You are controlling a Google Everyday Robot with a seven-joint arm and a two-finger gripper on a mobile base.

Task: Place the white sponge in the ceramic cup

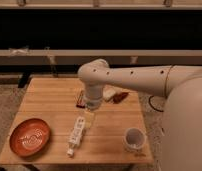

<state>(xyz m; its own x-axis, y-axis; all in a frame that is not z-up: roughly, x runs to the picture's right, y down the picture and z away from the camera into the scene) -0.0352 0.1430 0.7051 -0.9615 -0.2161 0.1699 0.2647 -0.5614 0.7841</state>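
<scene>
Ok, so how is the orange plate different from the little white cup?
The plate is orange-red, the cup is white. The plate is wide and flat; the cup is much smaller across but taller. The plate sits front left in the picture, the cup front right. Both are round and stand on the wooden table. The gripper hangs between them, by the far end of the long white stick.

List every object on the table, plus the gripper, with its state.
white stick: lying flat
gripper: hanging well above white stick's far end
ceramic cup: upright on table
white sponge: lying on table, outside ceramic cup
dark red object: lying beside white sponge
orange plate: flat, right side up
</scene>
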